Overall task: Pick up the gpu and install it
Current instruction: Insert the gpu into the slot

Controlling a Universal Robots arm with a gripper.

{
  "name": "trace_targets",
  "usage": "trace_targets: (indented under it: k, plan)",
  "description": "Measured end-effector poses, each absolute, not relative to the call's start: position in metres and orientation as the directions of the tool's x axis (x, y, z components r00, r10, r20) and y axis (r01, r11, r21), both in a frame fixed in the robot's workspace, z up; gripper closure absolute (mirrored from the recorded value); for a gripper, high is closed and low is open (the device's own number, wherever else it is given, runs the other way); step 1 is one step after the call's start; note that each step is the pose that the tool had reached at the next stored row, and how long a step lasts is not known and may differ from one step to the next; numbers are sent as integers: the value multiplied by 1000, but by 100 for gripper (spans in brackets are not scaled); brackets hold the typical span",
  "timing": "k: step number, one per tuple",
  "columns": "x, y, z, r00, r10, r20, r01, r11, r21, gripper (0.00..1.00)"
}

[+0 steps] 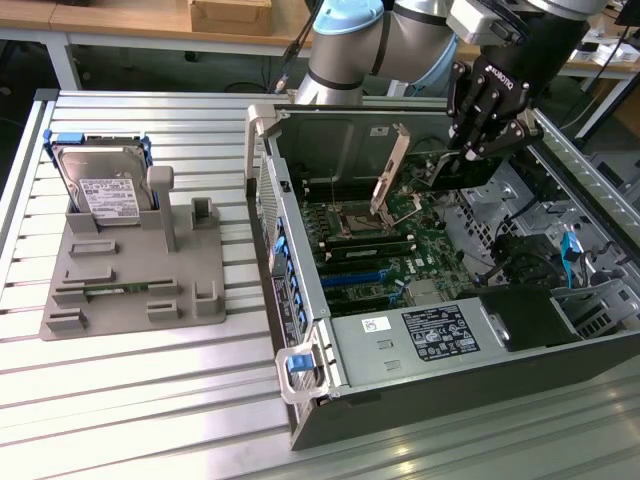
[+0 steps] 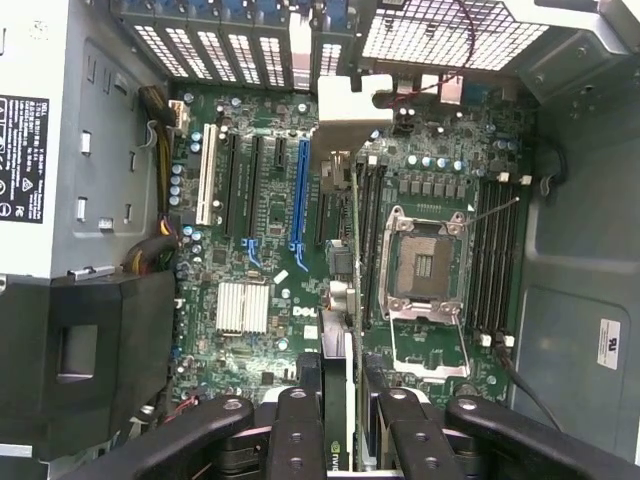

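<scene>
Clutter first: you have a grey moulded plastic fixture tray [image 1: 130,270] lying on the ribbed aluminium worktop [image 1: 150,400], well apart from the open black and silver computer case [image 1: 330,400], towards the exterior view's left. A silver hard drive with a white label [image 1: 100,185] stands upright in a slot at the tray's far corner.

Inside the case you see the green motherboard [image 2: 270,250] lying flat on its floor. On the board sit the open silver processor socket [image 2: 425,265] with its raised lever, a row of long black and blue expansion slots [image 2: 265,190] beside the socket, and a small silver finned heatsink [image 2: 242,307] near those slots. A grey power supply box with a printed label [image 1: 425,335] fills the case end nearest the exterior camera.

Your black multi-fingered pincer [image 1: 480,135] hangs from the silver arm [image 1: 390,40] over the case's far side, fingers pointing down into it. It is clenched on the gpu [image 2: 350,300], a slim black-faced card on a green board held edge-on above the motherboard, between the socket and the expansion slots, its silver metal bracket [image 2: 350,125] towards the case's perforated rear wall.
</scene>
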State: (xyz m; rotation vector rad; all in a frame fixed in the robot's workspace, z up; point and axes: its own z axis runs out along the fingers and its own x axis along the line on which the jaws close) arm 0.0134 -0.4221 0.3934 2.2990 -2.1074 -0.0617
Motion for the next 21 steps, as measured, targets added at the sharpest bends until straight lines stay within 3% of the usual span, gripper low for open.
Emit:
trace_targets:
  k: [21]
  plan:
    - [13, -422, 378, 86, -996, -15, -995, -87, 43, 73]
